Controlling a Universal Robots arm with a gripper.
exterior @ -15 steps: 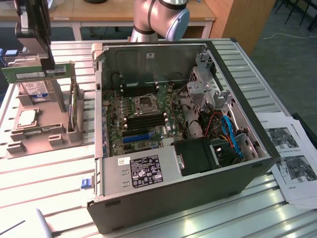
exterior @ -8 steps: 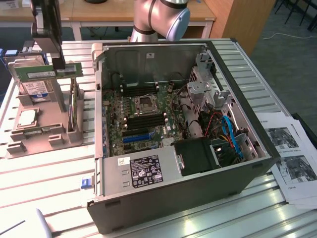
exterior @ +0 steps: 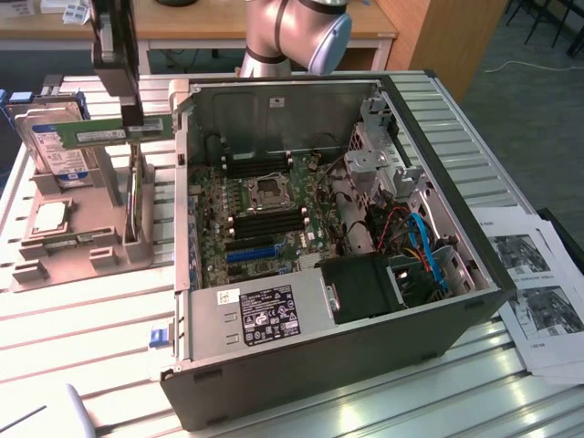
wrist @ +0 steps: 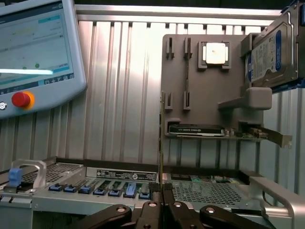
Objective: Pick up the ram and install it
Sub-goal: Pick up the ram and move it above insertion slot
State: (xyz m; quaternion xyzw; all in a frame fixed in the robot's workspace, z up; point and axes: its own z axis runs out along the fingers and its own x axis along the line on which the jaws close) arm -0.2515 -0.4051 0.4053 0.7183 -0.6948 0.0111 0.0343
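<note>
We note a slatted metal table (exterior: 82, 347) nearest the exterior camera. On it lies an open computer case (exterior: 274, 383), its side panel off. At the near end of the case sits the power supply (exterior: 269, 315). Behind that lies the motherboard (exterior: 210, 219), with a blue slot (exterior: 251, 253), black memory slots (exterior: 265, 222) and the processor socket (exterior: 267, 191). Printed papers (exterior: 538, 301) lie on the table at the exterior view's right of the case.

Further back, at the exterior view's left of the case, we see a grey holder (exterior: 64, 246) on the table. A hard drive (exterior: 59, 151) leans in it at the far end.

Over this holder hangs the gripper (exterior: 134, 117). Its jaws are drawn almost together and pinch the ram (exterior: 96, 135) by its flat faces. The ram is a green stick held level and lengthwise in the air, outside the case and near its upper left corner. It is not yet seated in any memory slot. In the wrist view we see the stick edge-on as a thin line rising from between the fingertips.

Behind the case rises the arm (exterior: 292, 32). Furthest back stands a wooden desk (exterior: 210, 27).
</note>
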